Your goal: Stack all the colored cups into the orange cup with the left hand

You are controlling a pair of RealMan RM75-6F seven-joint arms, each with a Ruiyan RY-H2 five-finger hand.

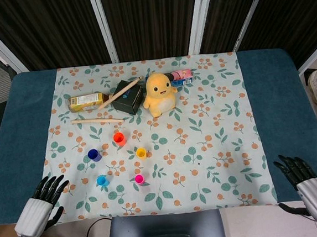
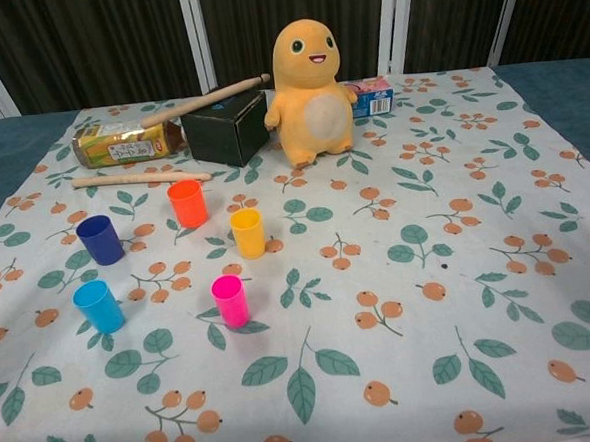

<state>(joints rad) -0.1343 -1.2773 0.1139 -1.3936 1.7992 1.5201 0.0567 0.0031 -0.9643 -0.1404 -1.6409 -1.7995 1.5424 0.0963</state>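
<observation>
Several small cups stand upright and apart on the floral cloth. The orange cup [image 1: 119, 138] [image 2: 187, 204] is farthest back, with the yellow cup [image 1: 141, 153] [image 2: 247, 233] to its right. The dark blue cup [image 1: 94, 154] [image 2: 100, 240], light blue cup [image 1: 102, 180] [image 2: 99, 306] and pink cup [image 1: 139, 179] [image 2: 230, 300] stand nearer. My left hand [image 1: 42, 203] hovers at the table's near left corner, fingers apart, holding nothing. My right hand [image 1: 307, 185] hovers at the near right corner, likewise holding nothing. Neither hand shows in the chest view.
Behind the cups lie a wooden stick [image 1: 97, 120] [image 2: 140, 177], a yellow bottle [image 1: 87, 101] [image 2: 126, 141], a black box [image 1: 128, 97] [image 2: 226, 129] with a second stick [image 2: 203, 100] across it, a yellow plush toy [image 1: 159, 93] [image 2: 310, 90] and a small carton [image 1: 182, 76] [image 2: 373, 97].
</observation>
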